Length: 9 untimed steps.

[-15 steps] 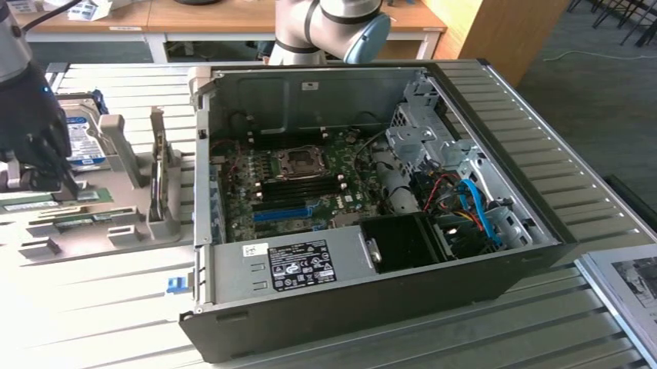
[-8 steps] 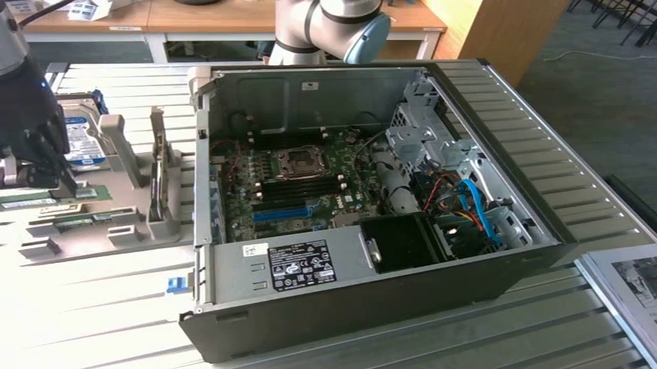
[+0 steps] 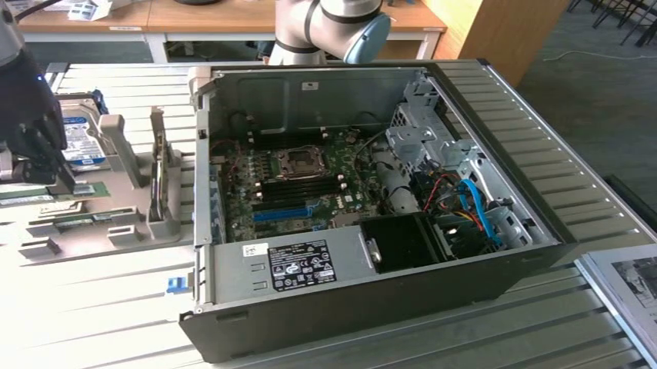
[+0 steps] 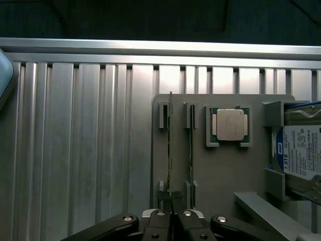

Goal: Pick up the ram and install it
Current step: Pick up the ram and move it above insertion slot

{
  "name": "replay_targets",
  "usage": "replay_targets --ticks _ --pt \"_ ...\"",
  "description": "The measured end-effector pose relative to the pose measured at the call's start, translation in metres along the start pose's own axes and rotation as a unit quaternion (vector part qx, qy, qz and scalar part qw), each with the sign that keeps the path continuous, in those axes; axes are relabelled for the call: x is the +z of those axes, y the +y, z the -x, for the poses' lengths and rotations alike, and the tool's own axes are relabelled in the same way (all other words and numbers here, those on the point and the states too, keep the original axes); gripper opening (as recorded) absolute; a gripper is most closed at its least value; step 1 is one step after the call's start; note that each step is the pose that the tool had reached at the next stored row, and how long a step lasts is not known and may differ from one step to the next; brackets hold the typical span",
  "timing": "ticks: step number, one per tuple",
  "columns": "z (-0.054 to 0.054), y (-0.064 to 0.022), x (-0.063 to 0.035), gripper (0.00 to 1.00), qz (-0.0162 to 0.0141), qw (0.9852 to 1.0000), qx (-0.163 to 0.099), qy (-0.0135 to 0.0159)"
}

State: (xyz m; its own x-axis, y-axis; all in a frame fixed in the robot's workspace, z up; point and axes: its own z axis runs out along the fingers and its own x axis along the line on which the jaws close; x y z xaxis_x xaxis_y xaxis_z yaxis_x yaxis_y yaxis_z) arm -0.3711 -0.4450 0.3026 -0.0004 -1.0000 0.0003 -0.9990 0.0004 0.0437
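- black two-fingered gripper [image 4: 172, 203]: pinched shut on the near end of the ram [image 4: 170, 145], a long, thin green circuit-board stick.
- ram: held on edge above the grey plastic holder tray [image 4: 220, 175], running straight out from the fingertips.
- second green stick [image 4: 191, 145]: just beside the held one.
- square silver CPU chip [image 4: 229, 124]: beyond that stick, in its recess.
- silver hard drive with blue-white label [image 4: 301, 150]: beyond the chip.
- open black computer case [image 3: 359, 315]: well apart from the gripper.

Ribbed pale metal counter [image 4: 75, 150]. On it, an open black desktop computer case [image 3: 359, 315] with its green motherboard [image 3: 298, 192] and blue cables [image 3: 478, 204] exposed. Beside the case, a grey moulded parts holder [image 4: 220, 170] carrying a square silver CPU chip [image 4: 230, 124] in a recess and a silver hard drive with blue-white label [image 4: 301, 155] between brackets. Wooden desk [image 3: 205, 15] behind.
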Motion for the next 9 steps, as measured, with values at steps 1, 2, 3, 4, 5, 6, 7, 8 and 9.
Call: replay_targets --ticks 1,2,3,4,5,6,7,8,9 --pt "0.0000 0.0001 -0.0010 0.12 0.0001 1.0000 0.000 0.0000" --pt "0.0000 0.0001 -0.0018 0.12 0.0000 1.0000 0.000 0.0000" --pt "0.0000 0.0002 -0.0028 0.12 0.0000 1.0000 0.000 0.0000" --pt "0.0000 0.0002 -0.0037 0.12 0.0000 1.0000 0.000 0.0000" --pt "0.0000 0.0002 -0.0046 0.12 0.0000 1.0000 0.000 0.0000" --pt "0.0000 0.0003 -0.0056 0.12 0.0000 1.0000 0.000 0.0000" --pt "0.0000 0.0003 -0.0066 0.12 0.0000 1.0000 0.000 0.0000" --pt "0.0000 0.0003 -0.0074 0.12 0.0000 1.0000 0.000 0.0000" --pt "0.0000 0.0004 -0.0082 0.12 0.0000 1.0000 0.000 0.0000"
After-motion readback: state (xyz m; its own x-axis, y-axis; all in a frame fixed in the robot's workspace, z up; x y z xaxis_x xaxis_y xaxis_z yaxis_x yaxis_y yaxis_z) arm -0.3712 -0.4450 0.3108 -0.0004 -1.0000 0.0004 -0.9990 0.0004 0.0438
